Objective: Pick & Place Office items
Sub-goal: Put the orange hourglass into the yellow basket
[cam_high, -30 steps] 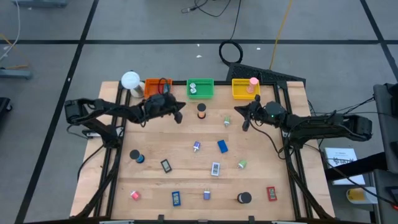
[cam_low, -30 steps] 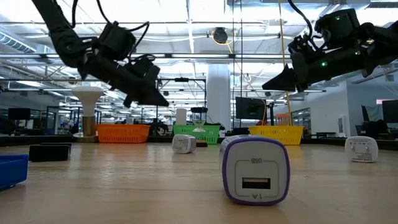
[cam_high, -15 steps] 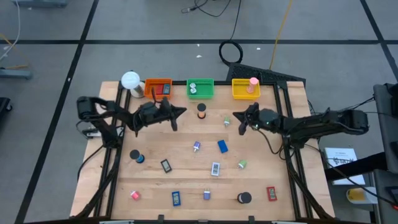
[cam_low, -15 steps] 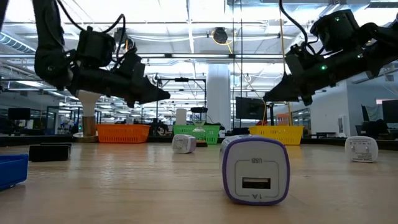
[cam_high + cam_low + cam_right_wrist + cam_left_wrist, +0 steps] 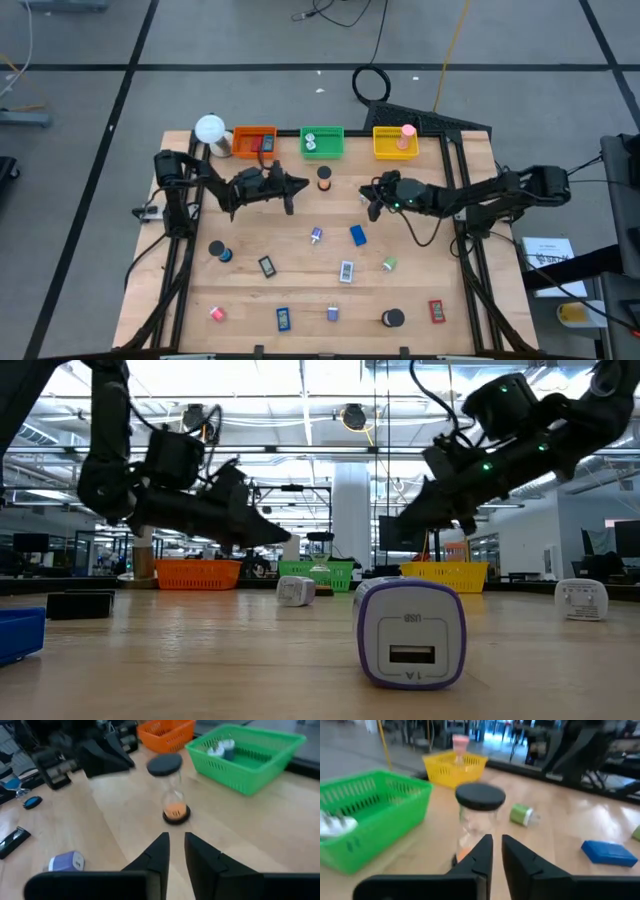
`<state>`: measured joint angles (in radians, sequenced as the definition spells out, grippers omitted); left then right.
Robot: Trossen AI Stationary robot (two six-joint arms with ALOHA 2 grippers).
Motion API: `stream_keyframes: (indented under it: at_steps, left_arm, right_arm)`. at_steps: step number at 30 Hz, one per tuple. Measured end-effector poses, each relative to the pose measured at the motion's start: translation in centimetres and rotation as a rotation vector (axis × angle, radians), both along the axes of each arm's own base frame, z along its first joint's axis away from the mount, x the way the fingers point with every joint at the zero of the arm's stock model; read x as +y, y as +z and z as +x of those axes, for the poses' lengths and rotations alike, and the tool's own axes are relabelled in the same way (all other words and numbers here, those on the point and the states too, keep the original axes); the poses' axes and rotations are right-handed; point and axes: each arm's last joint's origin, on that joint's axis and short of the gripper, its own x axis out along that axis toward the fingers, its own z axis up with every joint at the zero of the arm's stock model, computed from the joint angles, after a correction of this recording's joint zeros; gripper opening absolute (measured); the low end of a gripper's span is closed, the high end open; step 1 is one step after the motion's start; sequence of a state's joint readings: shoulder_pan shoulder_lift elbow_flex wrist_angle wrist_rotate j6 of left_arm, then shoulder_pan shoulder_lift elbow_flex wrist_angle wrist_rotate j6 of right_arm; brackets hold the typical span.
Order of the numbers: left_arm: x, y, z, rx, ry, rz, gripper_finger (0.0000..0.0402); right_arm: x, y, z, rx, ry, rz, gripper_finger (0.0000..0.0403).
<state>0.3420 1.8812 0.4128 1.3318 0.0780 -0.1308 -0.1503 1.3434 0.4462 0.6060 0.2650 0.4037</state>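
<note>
Desk: wooden top carrying the scattered office items, with three trays along the far edge.
Trays: orange tray, green tray and yellow tray stood in a row, and each held a piece or two.
Left pincer: hung above the desk just left of the sand timer, fingers parted by a narrow slit, pinching nothing.
Right pincer: hung on the timer's other side, a little further off, fingers likewise narrowly parted and empty.
Sand timer: stood upright on the desk in front of the green tray, between the two pincers. It had black caps and orange sand in the lower bulb. Both wrist views faced it squarely.
Green bit: lay near the right pincer, to the right of the timer.
Step in hand (judgement): both arms approaching the timer.
Handling advice: spread the fingers wider than the caps before descending, grip the glass waist or a cap level, keep it upright, and let both arms close in with care so the pincers do not meet.
</note>
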Motion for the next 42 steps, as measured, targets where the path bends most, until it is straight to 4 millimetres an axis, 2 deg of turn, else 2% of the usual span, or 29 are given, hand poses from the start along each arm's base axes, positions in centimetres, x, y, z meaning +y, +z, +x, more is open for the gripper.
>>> stream_keyframes:
  at_steps: [4, 9, 14, 18, 21, 25, 34, 38, 40, 42]
  left_arm:
    - [0.4, -0.3, 1.6, 0.094, 0.029, -0.078, 0.0094]
    - [1.1, -0.4, 3.4, 0.221, 0.079, -0.117, 0.0185]
    - [1.5, -1.1, 4.4, 0.166, 0.091, -0.066, 0.0262]
    - [1.7, -3.0, 5.1, 0.102, 0.091, -0.049, 0.0285]
    - [1.8, -4.1, 5.6, 0.053, 0.091, -0.048, 0.0281]
    - [2.0, -4.7, 6.5, 0.001, 0.105, -0.064, 0.0257]
    - [2.3, -3.9, 7.7, -0.040, 0.071, -0.053, 0.0153]
    - [2.2, -3.6, 8.2, -0.058, 0.004, -0.048, 0.0149]
    - [2.1, -3.3, 8.6, -0.077, -0.036, -0.044, 0.0131]
    - [1.7, -3.0, 9.1, -0.092, -0.074, -0.040, 0.0129]
  right_arm:
    - [-0.4, 0.6, 0.7, 0.006, 0.005, -0.043, 0.0076]
    - [-0.7, 0.7, 0.6, 0.014, 0.003, -0.065, 0.0087]
    - [-0.7, 0.5, 0.6, 0.039, 0.008, -0.072, 0.0086]
    - [-0.7, 0.5, 0.6, 0.051, 0.017, -0.091, 0.0085]
    - [-0.7, 0.5, 0.6, 0.061, 0.023, -0.106, 0.0085]
    - [-0.7, 0.5, 0.6, 0.071, 0.032, -0.126, 0.0084]
    - [-0.7, 0.3, 0.5, 0.090, 0.037, -0.131, 0.0084]
    - [-0.7, 0.4, 0.5, 0.081, 0.032, -0.127, 0.0087]
    - [-0.7, 0.5, 0.6, 0.065, 0.031, -0.129, 0.0099]
    - [-0.6, 0.8, 0.7, 0.037, 0.037, -0.133, 0.0121]
